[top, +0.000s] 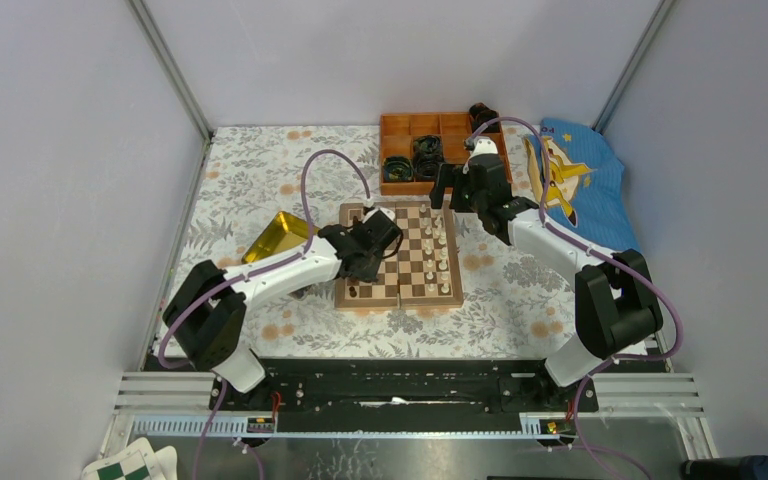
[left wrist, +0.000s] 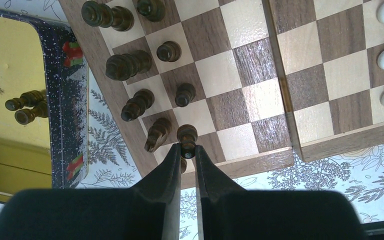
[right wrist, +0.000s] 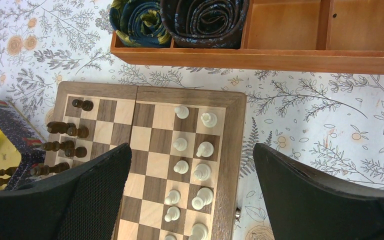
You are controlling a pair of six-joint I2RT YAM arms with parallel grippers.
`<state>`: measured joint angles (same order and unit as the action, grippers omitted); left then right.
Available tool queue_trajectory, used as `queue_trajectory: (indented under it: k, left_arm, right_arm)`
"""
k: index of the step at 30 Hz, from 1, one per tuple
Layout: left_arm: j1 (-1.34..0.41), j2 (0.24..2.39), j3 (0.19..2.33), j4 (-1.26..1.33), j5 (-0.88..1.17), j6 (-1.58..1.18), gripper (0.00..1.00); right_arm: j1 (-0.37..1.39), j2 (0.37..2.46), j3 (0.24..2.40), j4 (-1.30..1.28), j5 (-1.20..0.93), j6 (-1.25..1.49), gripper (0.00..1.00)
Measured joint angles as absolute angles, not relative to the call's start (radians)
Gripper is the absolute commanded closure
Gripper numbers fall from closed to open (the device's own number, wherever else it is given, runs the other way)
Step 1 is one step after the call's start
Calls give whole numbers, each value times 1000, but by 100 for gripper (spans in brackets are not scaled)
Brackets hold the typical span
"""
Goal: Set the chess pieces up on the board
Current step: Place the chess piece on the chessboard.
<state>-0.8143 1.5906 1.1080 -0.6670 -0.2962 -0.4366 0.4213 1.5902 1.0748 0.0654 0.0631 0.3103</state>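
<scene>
Left claw (left wrist: 188,150): closed to a sliver, tips pinching a dark pawn (left wrist: 187,135). The pawn stands on the board (left wrist: 260,162) in the second row in from the tray side, on the second-to-last square before the near border. A dark knight (left wrist: 157,136) is just beside it on the edge row.

Right claw (right wrist: 192,150): spread fully wide, nothing in it, hanging above the board's cream half.

View differences:
- Only the left wrist view resolves the pinch. The top view just shows the claw's black body over the board's left half.
- Both wrist views catch two dark chessmen (left wrist: 26,106) lying in the gold tray (left wrist: 10,60). The top view can't resolve them.
- The right wrist view gives the layout: cream pieces (right wrist: 195,172) in two columns on the right, dark pieces (right wrist: 65,140) along the left, the nearer ones hidden behind a finger.
- Only the top view shows the blue cloth (top: 572,180) at the table's right rear.

Edges:
- The tray rim sits just beside the board's dark-side border.
- The orange compartment box (right wrist: 280,56) with rolled ties (right wrist: 200,20) is near the board's far edge, with a strip of floral table between.
- Bare checks run between the two sets.
</scene>
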Motion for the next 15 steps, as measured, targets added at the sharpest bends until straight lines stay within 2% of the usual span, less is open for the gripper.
queue_trajectory:
  k: [15]
  left_arm:
    - [-784,1596,1085,-620,-225,-437,100]
  right_arm:
    - [421,1590,1075,66,64,310,0]
